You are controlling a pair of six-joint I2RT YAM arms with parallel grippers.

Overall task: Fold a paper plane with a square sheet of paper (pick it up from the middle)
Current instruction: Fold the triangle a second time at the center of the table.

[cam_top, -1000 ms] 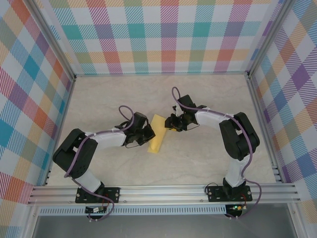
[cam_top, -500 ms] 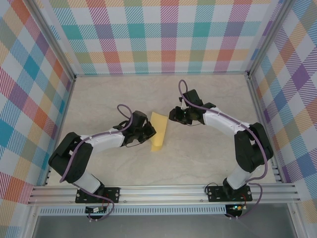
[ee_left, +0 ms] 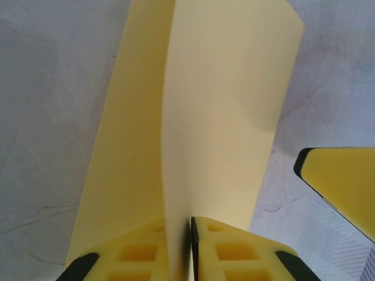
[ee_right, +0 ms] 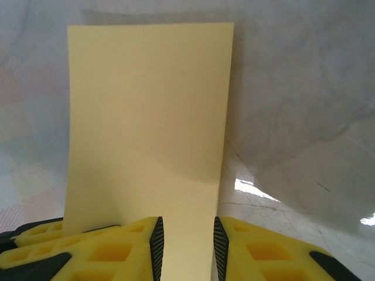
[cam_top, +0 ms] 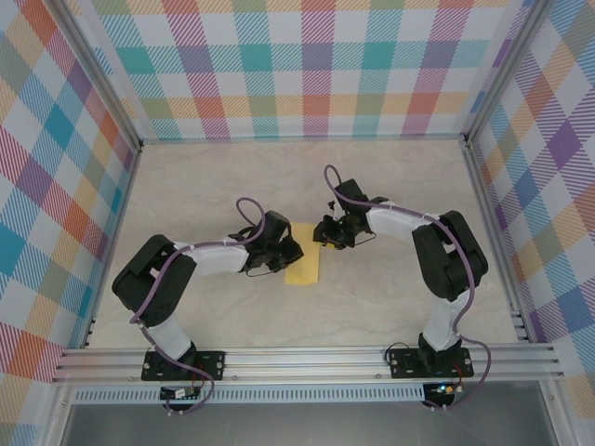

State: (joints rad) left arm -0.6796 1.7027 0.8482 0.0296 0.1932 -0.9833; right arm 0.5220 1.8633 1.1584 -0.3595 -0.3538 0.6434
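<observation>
Two layers make the square sheet of paper a strip on the table, long axis near to far. Left hand sits barely parted round its lifted flap, which looks flat from above; grip unclear. Right hand, narrowly open over the far end, holds nothing; contact hidden.

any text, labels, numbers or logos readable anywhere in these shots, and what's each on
None readable. The square sheet of paper is plain yellow, the left gripper's fingers bear no marks, and the checked walls carry only a pattern.
</observation>
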